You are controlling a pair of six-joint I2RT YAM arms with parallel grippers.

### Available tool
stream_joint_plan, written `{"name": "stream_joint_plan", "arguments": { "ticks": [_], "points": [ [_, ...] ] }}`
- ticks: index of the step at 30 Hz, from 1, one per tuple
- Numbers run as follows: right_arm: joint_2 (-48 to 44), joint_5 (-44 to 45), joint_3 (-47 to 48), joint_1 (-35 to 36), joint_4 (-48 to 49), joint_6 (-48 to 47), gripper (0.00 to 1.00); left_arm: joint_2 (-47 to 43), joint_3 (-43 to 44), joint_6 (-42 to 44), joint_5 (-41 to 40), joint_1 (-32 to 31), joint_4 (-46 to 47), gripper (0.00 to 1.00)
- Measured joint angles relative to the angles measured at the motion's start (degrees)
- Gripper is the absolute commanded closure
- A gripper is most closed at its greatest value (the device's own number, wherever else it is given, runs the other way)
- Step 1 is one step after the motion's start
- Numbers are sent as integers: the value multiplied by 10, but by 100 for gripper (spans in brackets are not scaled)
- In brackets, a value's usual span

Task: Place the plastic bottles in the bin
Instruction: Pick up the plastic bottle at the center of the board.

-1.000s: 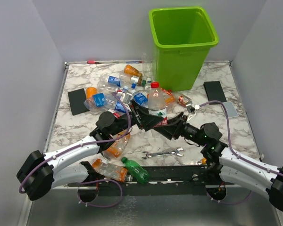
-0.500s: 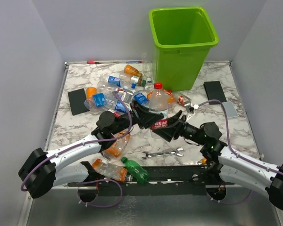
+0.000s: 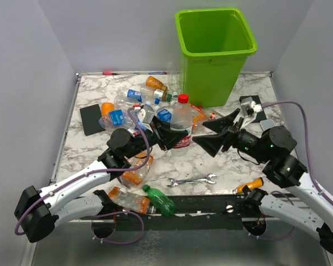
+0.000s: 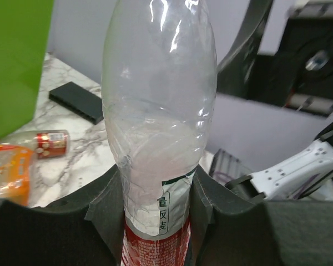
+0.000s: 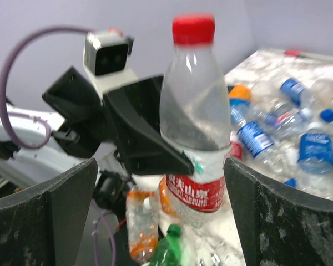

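Bottle (image 4: 158, 111), cap and base cropped, left hand (image 4: 155, 194) gripping

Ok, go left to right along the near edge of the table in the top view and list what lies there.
Crushed orange-tinted plastic bottle → green plastic bottle → silver metal wrench → orange-handled screwdriver.

In the left wrist view the clear bottle (image 4: 158, 111) loses its cap to the top edge and its base to the bottom, the bin (image 4: 14, 61) is cropped to a green strip, and overhead the piled bottles (image 3: 134, 95) carry labels too small to read.
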Motion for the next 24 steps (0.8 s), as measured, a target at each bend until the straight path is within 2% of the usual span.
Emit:
{"name": "stream_joint_plan", "arguments": {
  "ticks": [6, 11, 15, 19, 24],
  "points": [
    [43, 97, 114, 0, -67, -31, 11, -5, 23, 134, -6, 0, -88, 85],
    [132, 155, 185, 0, -89, -31, 20, -29, 3, 220, -28, 0, -115, 87],
    [200, 169, 217, 0, -100, -29, 21, -51, -24, 250, -39, 0, -116, 88],
    [221, 168, 221, 0, -111, -26, 21, -59, -45, 260, -46, 0, -117, 88],
    [233, 147, 233, 0, -115, -21, 15, -64, -49, 262, -47, 0, -116, 88]
  ]
}}
